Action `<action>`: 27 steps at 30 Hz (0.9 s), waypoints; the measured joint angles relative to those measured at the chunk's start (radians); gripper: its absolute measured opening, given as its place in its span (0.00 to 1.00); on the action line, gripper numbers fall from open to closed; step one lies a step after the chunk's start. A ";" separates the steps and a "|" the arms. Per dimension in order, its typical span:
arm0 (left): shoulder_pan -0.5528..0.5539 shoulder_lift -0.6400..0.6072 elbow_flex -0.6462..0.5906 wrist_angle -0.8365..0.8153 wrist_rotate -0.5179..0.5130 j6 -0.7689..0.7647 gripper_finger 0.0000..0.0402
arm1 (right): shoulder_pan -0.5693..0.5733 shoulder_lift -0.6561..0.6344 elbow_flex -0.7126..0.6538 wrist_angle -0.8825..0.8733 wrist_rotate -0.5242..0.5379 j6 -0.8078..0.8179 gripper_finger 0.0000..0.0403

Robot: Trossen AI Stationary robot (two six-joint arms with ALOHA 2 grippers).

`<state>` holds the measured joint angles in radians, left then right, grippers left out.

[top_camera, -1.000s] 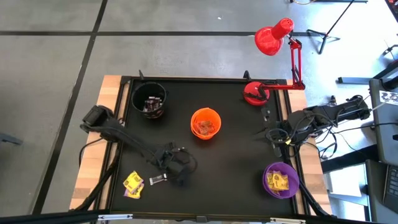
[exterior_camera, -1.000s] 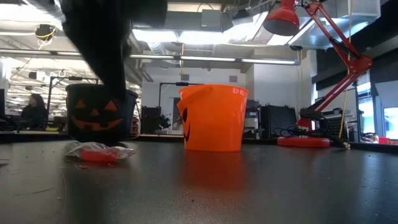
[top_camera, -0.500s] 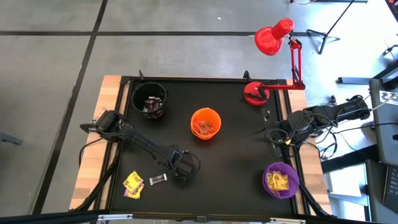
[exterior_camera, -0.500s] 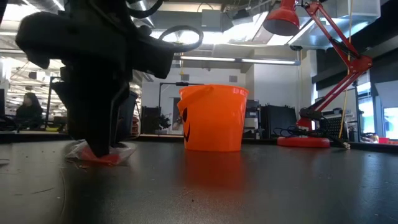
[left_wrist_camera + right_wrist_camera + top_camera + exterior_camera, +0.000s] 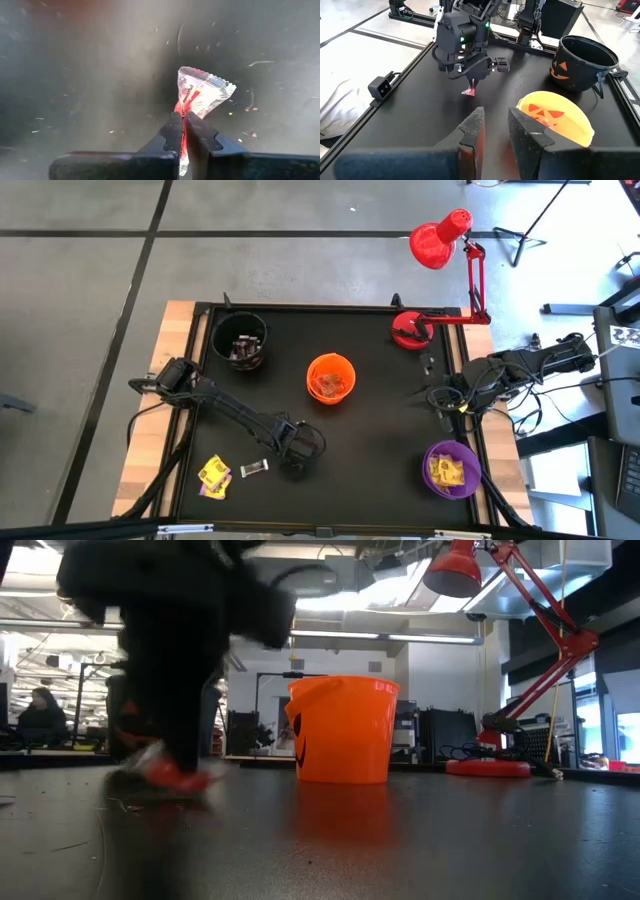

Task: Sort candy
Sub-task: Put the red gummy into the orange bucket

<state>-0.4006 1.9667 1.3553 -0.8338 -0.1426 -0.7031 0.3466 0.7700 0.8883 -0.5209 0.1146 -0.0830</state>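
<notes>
**Left claw pinching a red-and-clear sweet, drop-off coming next**

We are gripping a clear-wrapped red candy (image 5: 199, 97) in the left claw (image 5: 183, 131), fingers closed tight on its wrapper, low over the worktop (image 5: 380, 430) near the front. We are judging this as the pick step; next we are needing a lift and a carry to whichever cup matches. Left to right: yellow candies (image 5: 214, 476) and a silvery candy (image 5: 254, 468) lying loose; the black cup (image 5: 240, 340) holding dark pieces; the orange cup (image 5: 330, 378) holding reddish ones; the purple cup (image 5: 452, 470) holding yellow ones. The right claw (image 5: 495, 131) is waiting at the right edge, fingers slightly parted, holding nothing.
</notes>
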 joint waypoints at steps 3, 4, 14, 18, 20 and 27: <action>-0.002 0.000 0.073 -0.083 -0.043 0.007 0.00 | 0.000 0.000 0.000 0.002 0.000 0.000 0.21; -0.002 0.000 0.102 -0.119 -0.065 0.007 0.00 | 0.000 0.000 0.000 0.002 0.000 0.000 0.21; -0.021 -0.003 0.421 -0.211 -0.544 0.197 0.00 | 0.000 0.000 0.000 0.002 0.000 0.000 0.21; -0.009 -0.036 0.418 -0.006 -0.658 0.403 0.00 | 0.000 0.000 0.000 0.001 -0.002 0.000 0.21; 0.008 -0.066 0.383 0.076 -0.654 0.450 0.00 | 0.000 0.000 0.000 -0.003 -0.002 0.000 0.21; 0.065 -0.163 0.152 0.354 -0.551 0.515 0.00 | 0.000 0.000 0.000 -0.008 -0.019 -0.004 0.21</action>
<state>-0.3356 1.8032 1.5077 -0.4794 -0.6939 -0.1884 0.3466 0.7704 0.8886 -0.5285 0.0956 -0.0871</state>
